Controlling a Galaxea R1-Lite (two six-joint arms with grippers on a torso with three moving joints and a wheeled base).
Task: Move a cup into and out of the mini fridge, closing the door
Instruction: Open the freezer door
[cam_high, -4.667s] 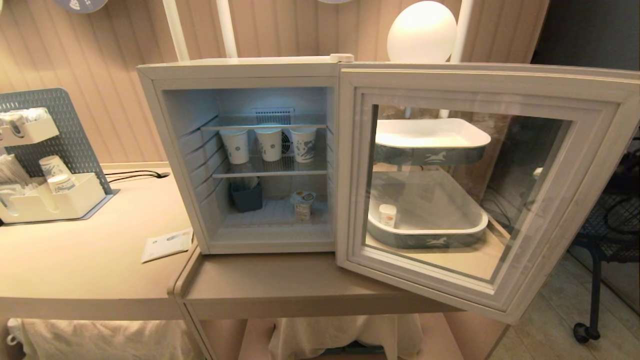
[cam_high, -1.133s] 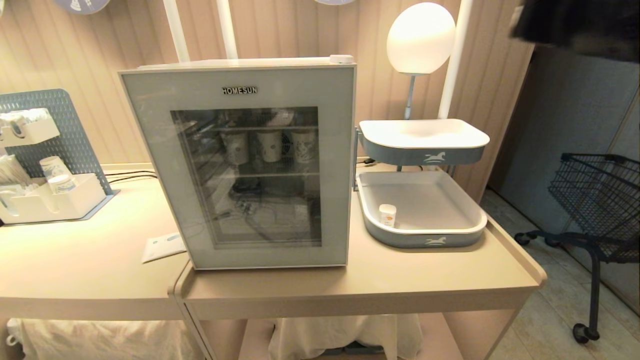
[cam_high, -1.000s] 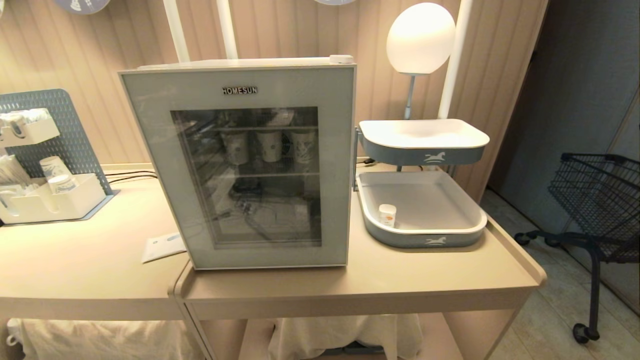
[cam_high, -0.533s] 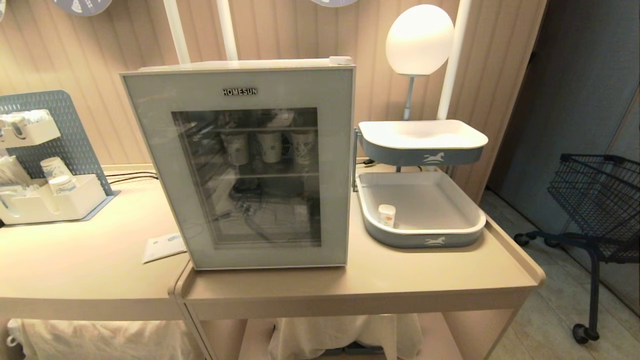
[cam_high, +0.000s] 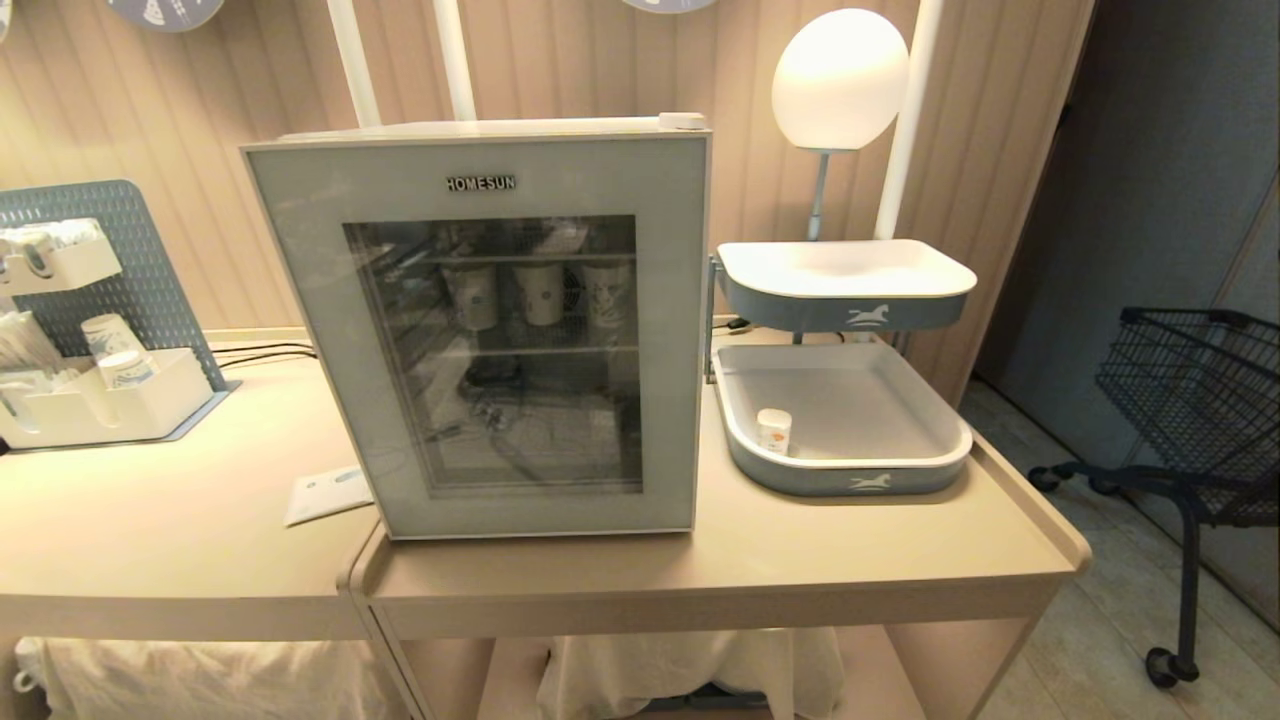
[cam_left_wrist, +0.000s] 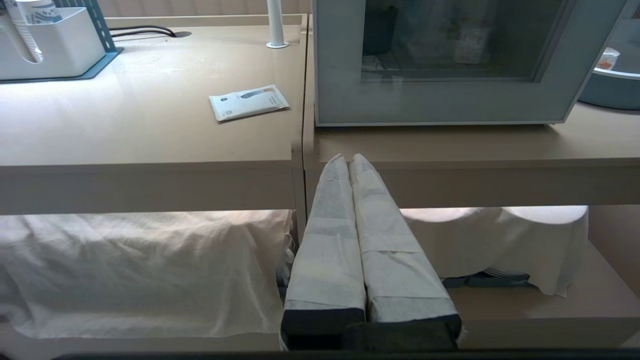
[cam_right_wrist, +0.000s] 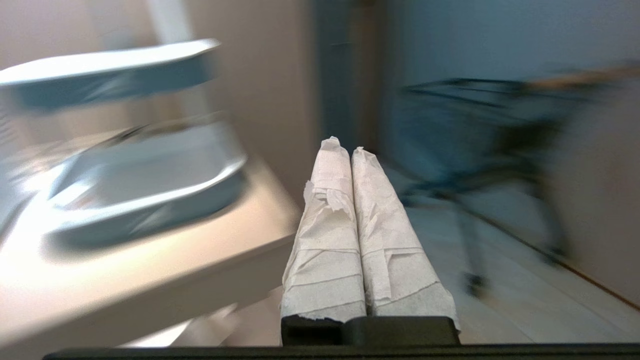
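Observation:
The white mini fridge (cam_high: 480, 130) stands on the table, its grey-framed glass door (cam_high: 665, 350) closed, "HOMESUN" at the top. In the head view, reflections on the glass hide the cup. In the left wrist view a pale pot shape, the cup (cam_left_wrist: 469, 40), shows dimly behind the glass on the fridge floor. Neither arm is in the head view. My left gripper (cam_left_wrist: 348, 157) is shut and empty, low in front of the table edge below the fridge (cam_left_wrist: 440, 105). My right gripper (cam_right_wrist: 340, 145) is shut and empty, off the table's right end beside the trays.
A two-tier grey tray (cam_high: 850, 480) right of the fridge holds a small white pot with an orange band (cam_high: 774, 430). Three paper cups (cam_high: 541, 292) stand on the fridge's lower shelf. A desk organiser (cam_high: 110, 405), a flat packet (cam_high: 325, 493), a round lamp (cam_high: 838, 80) and a wire basket cart (cam_high: 1190, 400) are around.
The door, wide open several seconds ago, is closed. A dark arm shape at the head view's top right one second ago is gone. The right wrist view is blurred by motion.

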